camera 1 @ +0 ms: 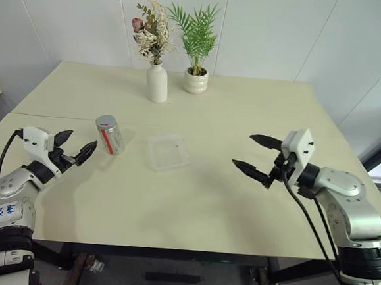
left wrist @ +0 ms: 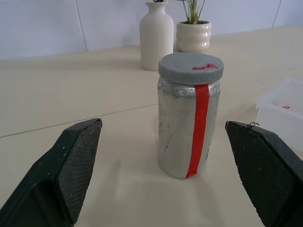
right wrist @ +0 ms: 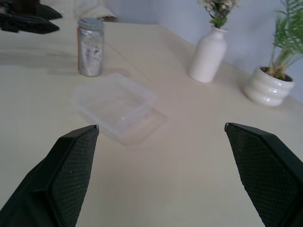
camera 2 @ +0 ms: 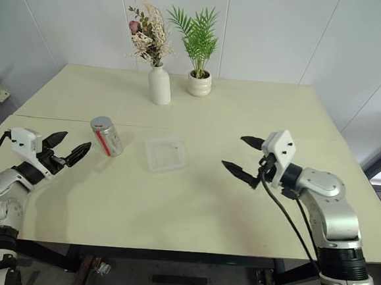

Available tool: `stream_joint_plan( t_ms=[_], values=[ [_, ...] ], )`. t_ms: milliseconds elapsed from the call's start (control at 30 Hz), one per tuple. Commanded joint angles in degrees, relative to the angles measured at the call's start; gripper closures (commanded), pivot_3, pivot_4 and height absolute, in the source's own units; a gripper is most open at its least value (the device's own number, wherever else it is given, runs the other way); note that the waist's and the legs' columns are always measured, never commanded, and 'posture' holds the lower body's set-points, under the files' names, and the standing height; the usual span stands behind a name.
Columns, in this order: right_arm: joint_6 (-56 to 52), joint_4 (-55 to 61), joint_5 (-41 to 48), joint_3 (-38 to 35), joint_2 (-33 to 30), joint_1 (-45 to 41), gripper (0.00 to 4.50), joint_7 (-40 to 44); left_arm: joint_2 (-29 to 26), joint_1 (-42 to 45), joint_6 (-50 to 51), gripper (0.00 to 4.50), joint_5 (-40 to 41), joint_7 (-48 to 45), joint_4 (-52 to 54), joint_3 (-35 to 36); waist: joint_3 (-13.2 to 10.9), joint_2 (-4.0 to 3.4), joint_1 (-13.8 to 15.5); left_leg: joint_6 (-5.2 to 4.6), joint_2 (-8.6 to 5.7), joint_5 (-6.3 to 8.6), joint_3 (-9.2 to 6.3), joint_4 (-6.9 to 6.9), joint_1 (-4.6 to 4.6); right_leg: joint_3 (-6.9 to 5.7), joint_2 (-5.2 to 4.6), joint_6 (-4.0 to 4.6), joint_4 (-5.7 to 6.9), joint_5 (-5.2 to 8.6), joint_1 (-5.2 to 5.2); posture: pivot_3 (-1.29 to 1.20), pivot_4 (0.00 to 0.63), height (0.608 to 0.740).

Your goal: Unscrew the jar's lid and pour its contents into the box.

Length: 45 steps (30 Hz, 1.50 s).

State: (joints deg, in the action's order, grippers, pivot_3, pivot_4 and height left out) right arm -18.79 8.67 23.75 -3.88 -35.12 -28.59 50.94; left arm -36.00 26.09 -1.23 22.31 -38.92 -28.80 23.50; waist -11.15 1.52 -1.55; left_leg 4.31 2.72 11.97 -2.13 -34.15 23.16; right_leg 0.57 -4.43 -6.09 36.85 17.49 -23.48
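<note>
On the worktop [camera 1: 205,203] the jar [camera 1: 110,135] stands left of centre, the lid [left wrist: 191,67] on top. The box [camera 1: 168,151] lies just right of it, apart. Far behind them stand a vase [camera 1: 157,82] and, to its right, a plant pot [camera 1: 196,81]. The left hand [camera 1: 71,147] is near the jar's left; the right hand [camera 1: 255,154] is well right of the box.

Your two head views look forward and down from above over the pale cream tabletop [camera 1: 192,202], sharing nearly the same scene. Your left wrist view sits low, close to the silvery red-striped jar [left wrist: 188,123]. Your right wrist view faces that jar from farther off, across the shallow clear plastic box [right wrist: 116,105].
</note>
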Motion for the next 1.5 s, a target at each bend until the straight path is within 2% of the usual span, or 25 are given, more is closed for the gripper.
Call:
stream_joint_plan(
  t_ms=[33,300,667,1500],
  values=[
    [-0.18,2.17,0.87,-0.19,0.59,-1.76,0.0,-0.81,1.25,0.51,-1.55,0.04,-0.62,0.84,0.64,-0.74,0.0,0.0,0.06,0.0,0.0,0.0,0.0,0.0,0.01,0.0,0.0,-0.02,-0.02,-0.02,0.0,0.0,0.15,0.74],
    [0.23,1.49,0.67,0.43,0.76,-1.88,0.0,-0.55,1.66,-1.41,0.1,0.04,-0.95,0.6,2.41,-2.18,0.0,0.0,-0.02,0.0,0.0,0.0,0.0,0.0,0.01,0.01,0.0,-0.02,-0.02,-0.04,-0.01,0.0,0.15,0.74],
    [0.07,1.09,-0.14,1.43,1.63,-2.3,0.0,-0.69,4.46,2.83,-0.98,0.04,-2.56,4.12,0.29,-3.6,0.0,0.0,0.06,0.01,0.0,0.0,0.01,-0.01,0.01,0.01,0.0,-0.04,-0.03,-0.06,0.0,0.0,0.15,0.74],
    [-0.41,0.71,-0.94,1.82,1.66,-2.94,0.0,-1.16,6.43,15.1,-7.38,0.04,-5.88,8.16,-15.39,-4.8,-0.01,0.02,0.05,0.02,-0.01,0.0,0.01,-0.01,0.02,0.0,0.02,-0.1,-0.05,-0.09,0.0,0.0,0.15,0.74]
  ],
)
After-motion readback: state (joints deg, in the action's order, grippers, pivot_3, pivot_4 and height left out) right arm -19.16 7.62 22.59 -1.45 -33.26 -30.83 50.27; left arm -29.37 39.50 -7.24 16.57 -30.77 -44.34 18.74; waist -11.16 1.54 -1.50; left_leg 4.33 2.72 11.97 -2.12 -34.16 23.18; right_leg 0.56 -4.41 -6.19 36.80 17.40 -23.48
